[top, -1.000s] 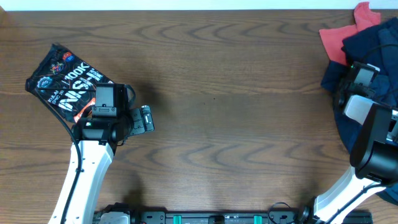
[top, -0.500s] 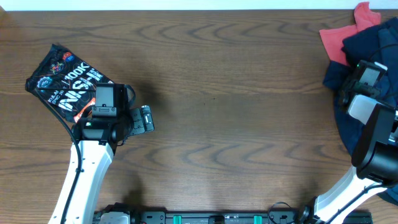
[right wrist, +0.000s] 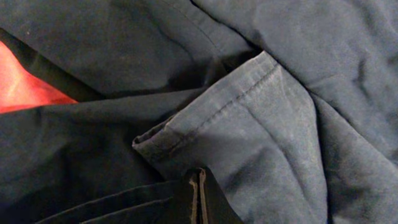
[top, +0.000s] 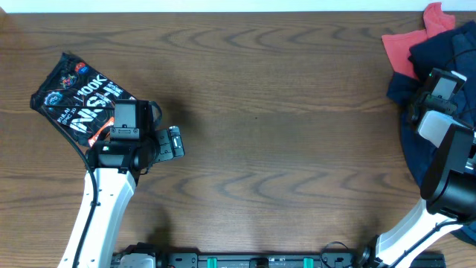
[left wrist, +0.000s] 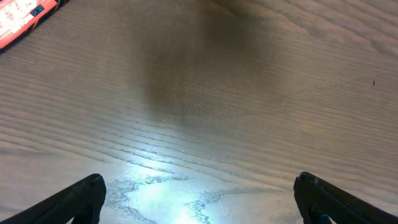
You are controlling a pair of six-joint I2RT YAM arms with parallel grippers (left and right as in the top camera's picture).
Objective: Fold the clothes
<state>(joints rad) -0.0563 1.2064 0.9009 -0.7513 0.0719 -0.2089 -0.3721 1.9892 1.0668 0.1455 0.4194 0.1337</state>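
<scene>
The clothes (top: 446,48) lie bunched in a dark navy heap at the far right of the table. In the right wrist view a paler navy hemmed corner (right wrist: 249,118) lies over darker navy cloth (right wrist: 93,149). My right gripper (right wrist: 198,177) is down in this heap, its fingers pressed flat together over the navy cloth just below that hemmed corner. My left gripper (left wrist: 199,186) hangs open over bare wood at the left, nothing between its fingertips (left wrist: 87,193); in the overhead view the left gripper (top: 172,141) points right.
A glossy black snack bag (top: 74,97) with white lettering lies at the far left, and its red corner (left wrist: 22,22) shows in the left wrist view. A red cloth (top: 405,46) sits among the navy pile. The right arm (top: 446,156) covers part of the heap.
My right gripper's jaws have closed with no cloth between them, and the right wrist has shifted slightly right and farther back over the pile. The left arm has not moved.
</scene>
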